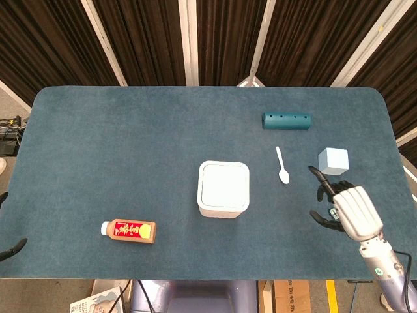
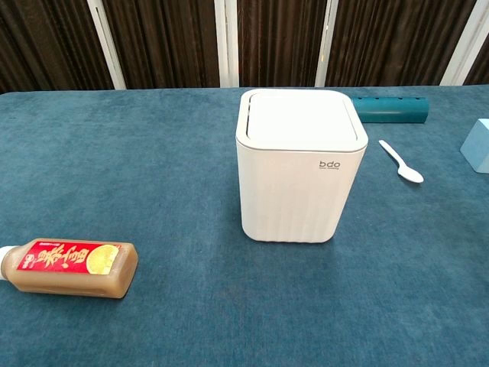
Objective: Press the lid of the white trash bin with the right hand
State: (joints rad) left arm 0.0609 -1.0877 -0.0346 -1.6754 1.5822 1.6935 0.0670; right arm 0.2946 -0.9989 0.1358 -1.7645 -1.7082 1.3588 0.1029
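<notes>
My right hand [image 1: 345, 212] hovered empty, fingers apart, near the cube [image 1: 333, 160] | bin [image 1: 223, 189] stood mid-table, lid [image 2: 298, 118] closed, well left of it | left hand [image 1: 8, 251] barely visible, state unclear.

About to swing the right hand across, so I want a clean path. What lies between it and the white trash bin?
In the head view, only the white plastic spoon lies near that stretch, slightly beyond the direct line from right hand to white trash bin; otherwise bare cloth.
</notes>
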